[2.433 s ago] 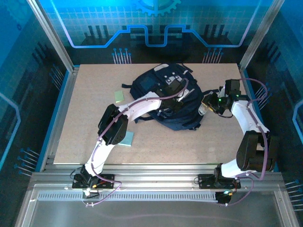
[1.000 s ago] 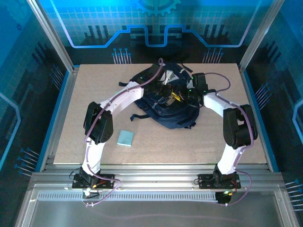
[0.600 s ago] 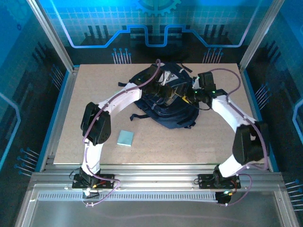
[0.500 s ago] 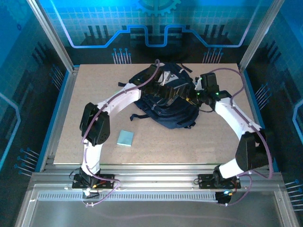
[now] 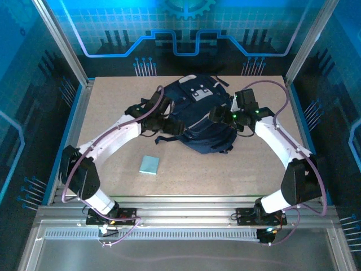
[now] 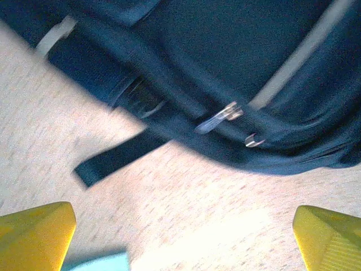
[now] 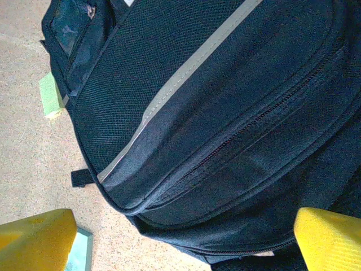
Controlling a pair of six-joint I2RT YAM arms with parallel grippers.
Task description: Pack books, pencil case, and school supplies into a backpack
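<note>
Navy backpack point(image 5: 197, 116): lay flat at mid-bench point(image 5: 254, 169), front up. Left gripper point(image 6: 180, 237) and right gripper point(image 7: 183, 237): both spread wide and empty, flanking the backpack, the left one probably heading for the teal pad. Teal pad point(image 5: 150, 164): unpacked, well apart, nearer the arms. Green block point(image 7: 52, 97): unpacked, against the backpack's edge.
</note>
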